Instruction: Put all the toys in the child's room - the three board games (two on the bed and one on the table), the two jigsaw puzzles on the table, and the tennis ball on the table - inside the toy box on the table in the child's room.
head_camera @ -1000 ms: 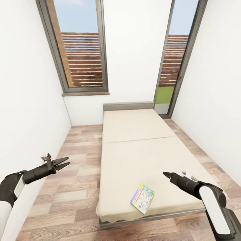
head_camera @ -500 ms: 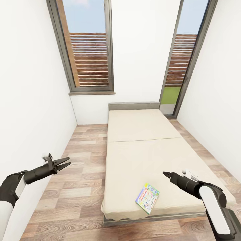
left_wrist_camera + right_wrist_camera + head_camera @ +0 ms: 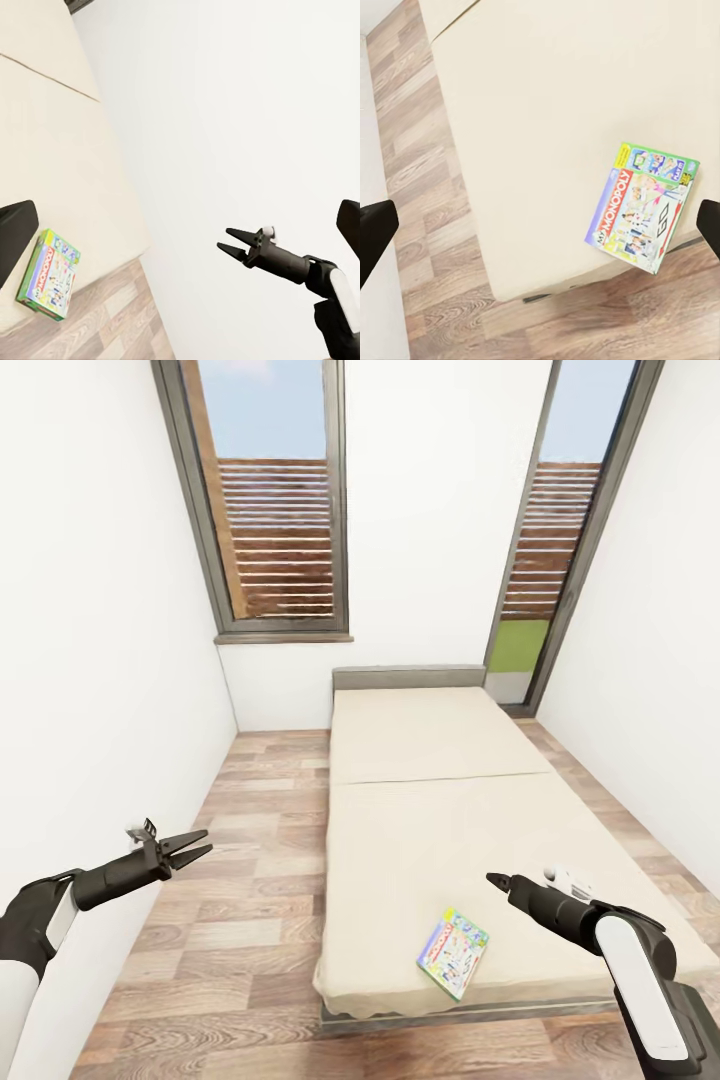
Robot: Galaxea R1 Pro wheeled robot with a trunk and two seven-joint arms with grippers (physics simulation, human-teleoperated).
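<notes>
One board game [image 3: 453,952] is seen lying flat near the foot corner of the bed [image 3: 430,780]. Both the left hand [image 3: 188,848] and right hand [image 3: 497,880] are held apart, empty.

Bedroom ahead, one board game on the bed

I see the bed [image 3: 440,800] with its beige mattress and grey headboard [image 3: 408,677] against the far white wall, between two tall windows. A board game [image 3: 453,952], white-green and printed, lies flat near the mattress's near edge. My left gripper [image 3: 190,848] hangs over the wood floor [image 3: 250,860] beside the bed, fingers spread apart. My right gripper [image 3: 493,879] points over the mattress, just beyond the game and apart from it; I can't make out its fingers' gap.
</notes>
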